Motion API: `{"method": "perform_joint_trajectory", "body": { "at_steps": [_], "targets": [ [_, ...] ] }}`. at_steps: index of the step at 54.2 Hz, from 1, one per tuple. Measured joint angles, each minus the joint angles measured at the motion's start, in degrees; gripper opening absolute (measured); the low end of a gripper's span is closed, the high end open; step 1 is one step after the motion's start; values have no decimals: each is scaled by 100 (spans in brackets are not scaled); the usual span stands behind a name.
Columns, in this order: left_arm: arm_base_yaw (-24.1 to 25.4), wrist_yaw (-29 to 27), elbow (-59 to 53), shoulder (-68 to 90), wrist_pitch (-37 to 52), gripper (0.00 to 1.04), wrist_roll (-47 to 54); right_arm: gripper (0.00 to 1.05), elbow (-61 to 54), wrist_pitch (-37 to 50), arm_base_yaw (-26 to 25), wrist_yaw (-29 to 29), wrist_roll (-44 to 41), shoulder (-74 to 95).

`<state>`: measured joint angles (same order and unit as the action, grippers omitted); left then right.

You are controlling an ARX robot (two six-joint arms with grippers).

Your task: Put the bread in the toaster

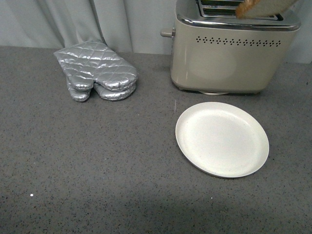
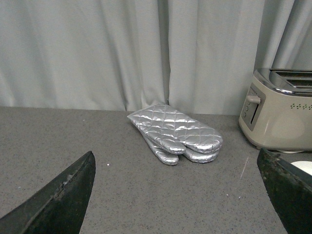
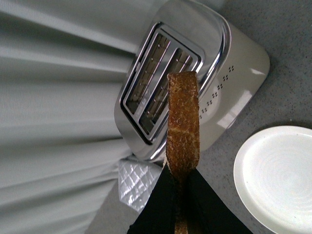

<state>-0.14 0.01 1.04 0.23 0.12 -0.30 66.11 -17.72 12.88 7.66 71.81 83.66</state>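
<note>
Front view takes in a grey speckled countertop (image 1: 97, 170) running back to a pale pleated curtain (image 1: 73, 22). Against that curtain, to the right, stands the toaster (image 1: 229, 63), a beige box with a chrome top, a row of small vent holes along its face and a lever knob (image 1: 167, 33) on its left end. Just in front of it, not touching, lies a round cream plate (image 1: 222, 139), flat on the counter. Well to the left of the toaster a pair of quilted silver oven mitts (image 1: 97, 70) lies stacked, cuffs toward the curtain. The bread (image 1: 263, 7) shows only at the upper edge of this view, tilted, in the air over the right part of the toaster's top. In the right wrist view the slice is seen edge-on, brown crust toward the camera, above the chrome top beside the two slots and not inside either one. The right gripper (image 3: 181, 173) is clamped on the bread's lower end, one dark finger on each face. In the left wrist view the left gripper (image 2: 175, 156) hangs low over bare counter with its fingers (image 2: 58, 200) spread wide, holding nothing, the mitts beyond them.
</note>
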Motion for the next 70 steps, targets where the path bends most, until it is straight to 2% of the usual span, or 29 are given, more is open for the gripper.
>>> {"method": "perform_joint_trajectory", "body": {
  "at_steps": [9,19,34,59,62,70],
  "targets": [
    [0,0,0,0,0,98,0,1,708,-197,168,632,472,656],
    [0,0,0,0,0,98,0,1,1222,-315,302,957,920,1239],
    [0,0,0,0,0,98,0,1,1904,-485,402,1180,1384,1941],
    [0,0,0,0,0,98,0,1,2286,-496,295,1346,1272,2468],
    [0,0,0,0,0,98,0,6,2347,-503,297,1510,1032,2500],
    [0,0,0,0,0,98,0,30,2347,203,363,1829,85,2509]
  ]
}}
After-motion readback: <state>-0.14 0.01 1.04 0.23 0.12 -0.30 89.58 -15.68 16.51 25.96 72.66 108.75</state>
